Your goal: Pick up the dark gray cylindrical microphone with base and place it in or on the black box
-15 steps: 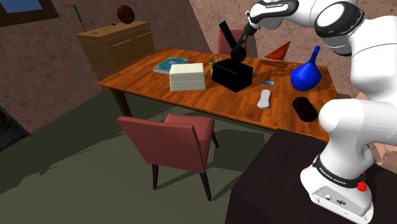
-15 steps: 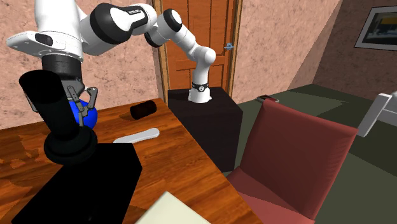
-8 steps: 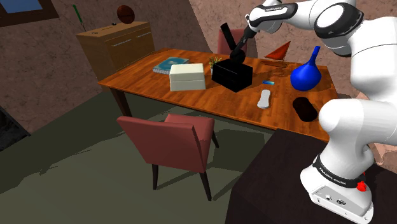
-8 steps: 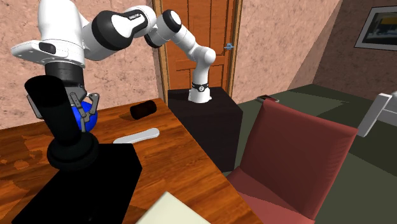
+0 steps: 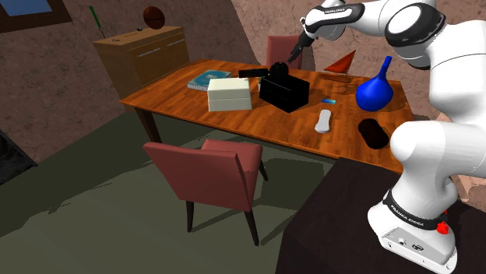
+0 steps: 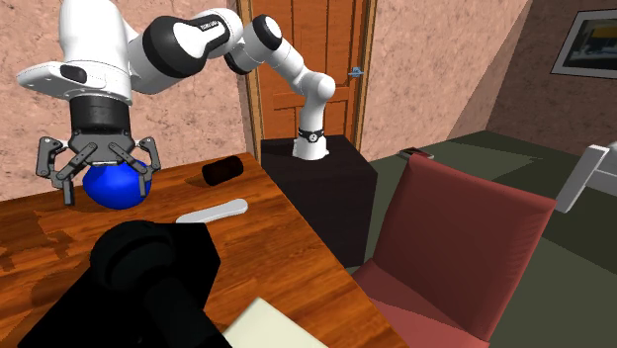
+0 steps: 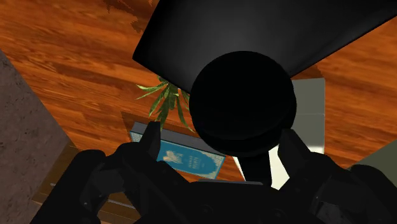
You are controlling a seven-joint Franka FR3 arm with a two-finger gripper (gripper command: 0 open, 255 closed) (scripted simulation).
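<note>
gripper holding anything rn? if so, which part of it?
Nothing. The gripper is open, fingers spread, above the microphone, which lies tipped over on the black box, apart from the fingers.

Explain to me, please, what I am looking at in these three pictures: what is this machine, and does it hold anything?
It is a white robot arm with a black two-finger gripper, standing on a box beside a wooden table. One picture looks over the arm's shoulder, one across the table, one from a camera on the hand. On the table are a black box, a white box, a blue vase and a book. The dark microphone lies on its side on the black box. The fingers stand open and hold nothing.
</note>
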